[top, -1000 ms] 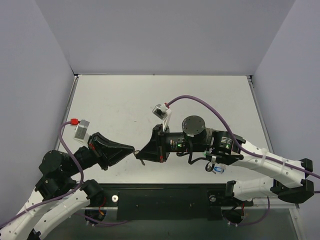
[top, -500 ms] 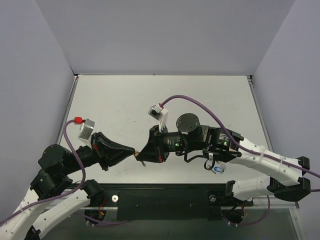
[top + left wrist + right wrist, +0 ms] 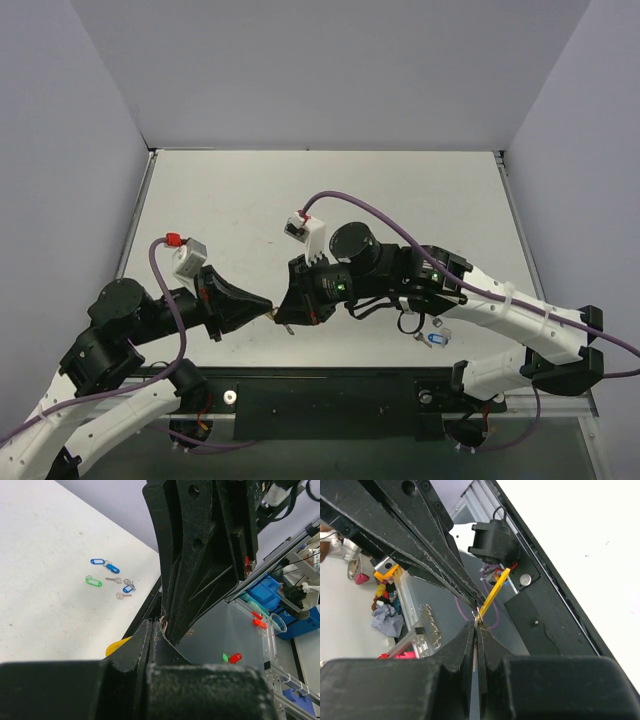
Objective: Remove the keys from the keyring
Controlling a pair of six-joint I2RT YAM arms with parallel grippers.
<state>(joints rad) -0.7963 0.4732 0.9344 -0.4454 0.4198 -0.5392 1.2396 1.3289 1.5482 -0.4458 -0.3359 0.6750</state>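
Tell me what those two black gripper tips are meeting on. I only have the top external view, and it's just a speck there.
Observer: The right wrist view shows a yellow plastic key tag on a small metal ring sticking out where the right gripper meets the left gripper.
Operator: Are the right gripper's fingers closed?
Observer: Yes, its black fingers are pressed together at the tips.
Operator: Any keys around?
Observer: The left wrist view shows small loose keys with blue and green tags scattered on the white table.
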